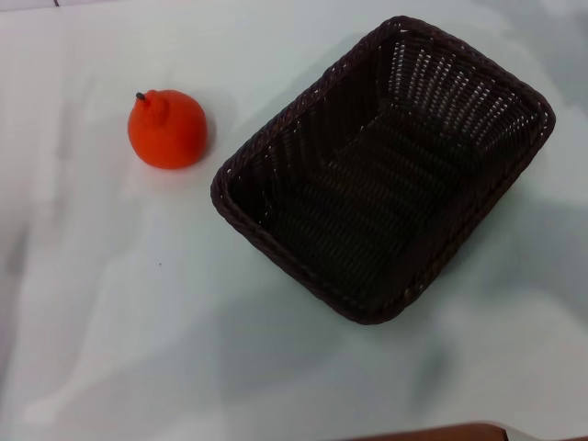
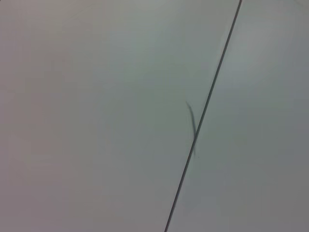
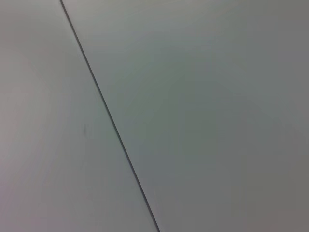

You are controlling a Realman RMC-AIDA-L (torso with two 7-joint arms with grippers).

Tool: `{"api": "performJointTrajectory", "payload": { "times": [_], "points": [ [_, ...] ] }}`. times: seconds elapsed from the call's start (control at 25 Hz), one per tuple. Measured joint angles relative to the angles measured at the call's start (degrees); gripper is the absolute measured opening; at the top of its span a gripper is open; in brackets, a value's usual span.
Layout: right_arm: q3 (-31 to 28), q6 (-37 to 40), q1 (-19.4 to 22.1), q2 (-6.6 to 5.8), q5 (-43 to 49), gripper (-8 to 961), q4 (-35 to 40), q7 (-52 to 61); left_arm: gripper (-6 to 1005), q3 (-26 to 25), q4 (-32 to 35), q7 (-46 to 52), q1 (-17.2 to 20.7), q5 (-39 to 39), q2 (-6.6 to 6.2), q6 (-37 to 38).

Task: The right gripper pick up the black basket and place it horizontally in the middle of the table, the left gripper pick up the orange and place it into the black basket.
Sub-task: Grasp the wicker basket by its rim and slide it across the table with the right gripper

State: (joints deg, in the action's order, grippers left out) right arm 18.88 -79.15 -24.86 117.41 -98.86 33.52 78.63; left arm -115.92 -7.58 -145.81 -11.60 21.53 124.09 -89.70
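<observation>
The black basket lies on the white table right of centre in the head view. It is turned at a slant, one short end toward the far right, and it is empty. The orange sits upright on the table to the left of the basket, apart from it, its knob and dark stem on top. Neither gripper shows in any view. The two wrist views show only a plain pale surface crossed by a thin dark seam.
A brown edge shows at the near rim of the head view. Bare tabletop lies in front of the orange and the basket.
</observation>
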Motion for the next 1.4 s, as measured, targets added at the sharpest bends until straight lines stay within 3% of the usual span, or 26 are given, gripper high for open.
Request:
{"api": "performJointTrajectory", "payload": {
  "times": [0.36, 0.56, 0.76, 1.0, 1.16, 1.4],
  "points": [
    [1.92, 0.01, 0.37, -0.56, 0.0, 626, 0.35, 0.62, 932, 0.0, 0.35, 0.0, -0.38, 0.0, 0.12, 0.42],
    [6.0, -0.04, 0.7, -2.79, 2.44, 629, 1.51, 5.88, 932, 0.0, 0.36, 0.0, -0.35, 0.0, 0.11, 0.69],
    [7.83, -0.53, -0.43, -4.86, 19.06, 632, 13.43, 25.78, 932, -0.01, 0.43, 0.0, -0.2, 0.0, 0.1, 0.83],
    [9.62, -8.65, -5.43, -5.67, 43.44, 635, 30.21, 45.96, 933, 0.0, 0.46, 0.0, -0.17, -0.08, 0.09, 1.05],
    [11.32, -13.27, -10.52, -5.9, 53.93, 637, 31.95, 52.35, 933, 0.0, 0.46, -0.09, -0.12, -0.09, 0.04, 1.17],
    [15.39, -11.62, -14.07, -4.6, 62.6, 774, 28.59, 55.76, 933, -0.03, 0.46, -0.09, 0.11, -0.09, 0.01, 1.44]
  ]
}}
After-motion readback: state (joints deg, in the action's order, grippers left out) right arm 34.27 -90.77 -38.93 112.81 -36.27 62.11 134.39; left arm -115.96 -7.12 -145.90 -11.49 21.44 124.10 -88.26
